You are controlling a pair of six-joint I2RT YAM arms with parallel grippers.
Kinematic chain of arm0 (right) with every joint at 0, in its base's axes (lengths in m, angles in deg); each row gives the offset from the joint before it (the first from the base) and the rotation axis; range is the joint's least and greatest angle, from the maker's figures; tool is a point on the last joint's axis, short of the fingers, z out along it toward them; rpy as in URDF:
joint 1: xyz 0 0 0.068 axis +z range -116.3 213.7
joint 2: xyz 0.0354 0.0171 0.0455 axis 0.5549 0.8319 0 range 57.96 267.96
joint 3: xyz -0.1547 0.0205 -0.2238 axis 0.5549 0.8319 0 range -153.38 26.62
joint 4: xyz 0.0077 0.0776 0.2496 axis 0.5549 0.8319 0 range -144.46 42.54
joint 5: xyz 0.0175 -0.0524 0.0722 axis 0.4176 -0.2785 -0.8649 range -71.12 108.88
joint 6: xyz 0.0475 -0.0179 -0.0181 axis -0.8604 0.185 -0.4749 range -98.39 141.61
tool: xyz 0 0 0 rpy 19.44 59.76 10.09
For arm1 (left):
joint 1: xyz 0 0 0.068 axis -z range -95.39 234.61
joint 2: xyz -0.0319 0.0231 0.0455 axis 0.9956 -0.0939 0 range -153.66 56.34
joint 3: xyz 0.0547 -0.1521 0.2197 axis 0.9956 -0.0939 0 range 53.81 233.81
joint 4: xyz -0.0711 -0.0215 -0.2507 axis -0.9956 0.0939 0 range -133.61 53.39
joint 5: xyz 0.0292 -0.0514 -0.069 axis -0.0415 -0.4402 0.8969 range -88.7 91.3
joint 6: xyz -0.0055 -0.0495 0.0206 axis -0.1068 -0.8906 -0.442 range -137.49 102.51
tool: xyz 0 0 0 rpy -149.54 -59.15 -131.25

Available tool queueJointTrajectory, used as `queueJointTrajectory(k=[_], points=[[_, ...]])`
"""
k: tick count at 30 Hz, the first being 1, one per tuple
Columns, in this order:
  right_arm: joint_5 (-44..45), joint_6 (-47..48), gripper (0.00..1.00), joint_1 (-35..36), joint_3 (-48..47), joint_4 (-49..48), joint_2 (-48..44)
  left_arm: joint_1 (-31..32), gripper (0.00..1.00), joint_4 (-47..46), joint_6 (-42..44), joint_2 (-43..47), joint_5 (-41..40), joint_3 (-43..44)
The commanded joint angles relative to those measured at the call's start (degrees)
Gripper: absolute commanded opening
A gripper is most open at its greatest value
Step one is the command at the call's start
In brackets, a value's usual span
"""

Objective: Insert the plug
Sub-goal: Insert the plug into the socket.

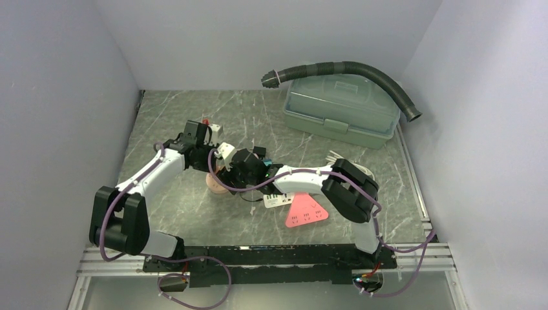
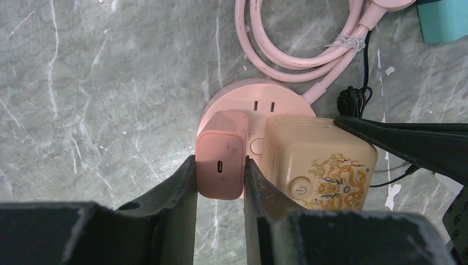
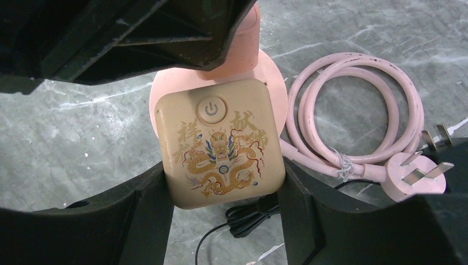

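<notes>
Now the left pincer pinches the pink charger on the round pink socket — beside it, the right pincer grips the cream dragon block.

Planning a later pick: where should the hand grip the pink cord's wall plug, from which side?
Probably pinch the wall plug by its pink body, across the two edges behind the pins, coming from above: it lies on its back, cord at one side, pins up, edges free.

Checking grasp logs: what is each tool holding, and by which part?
Left tool: pink charger, pinched across its two side faces. Right tool: cream dragon-print block, gripped by its opposite sides.
</notes>
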State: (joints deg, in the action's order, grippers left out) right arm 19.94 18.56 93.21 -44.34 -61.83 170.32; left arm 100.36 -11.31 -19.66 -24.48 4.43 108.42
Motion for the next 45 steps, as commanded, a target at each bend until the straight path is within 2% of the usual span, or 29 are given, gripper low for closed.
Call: queueJointTrajectory(k=[1, 25, 38, 45], points=[[1.55, -1.86, 0.64, 0.08, -2.20, -0.77, 1.27, 0.40, 0.00, 2.47, -1.23, 1.35, -0.53, -0.58], [7.97, -4.27, 0.61, -0.95, -3.69, 1.45, 2.39, 0.56, 0.00, -0.91, 1.45, 2.55, -6.03, -2.94], [6.93, -5.29, 0.61, -1.50, -3.59, 0.24, 2.63, 0.34, 0.00, -4.78, 4.06, 1.68, -1.56, -4.55], [6.73, -5.70, 0.60, -1.50, -3.41, 0.20, 2.64, 0.34, 0.00, -5.99, 3.03, -0.68, 0.01, -2.25]])
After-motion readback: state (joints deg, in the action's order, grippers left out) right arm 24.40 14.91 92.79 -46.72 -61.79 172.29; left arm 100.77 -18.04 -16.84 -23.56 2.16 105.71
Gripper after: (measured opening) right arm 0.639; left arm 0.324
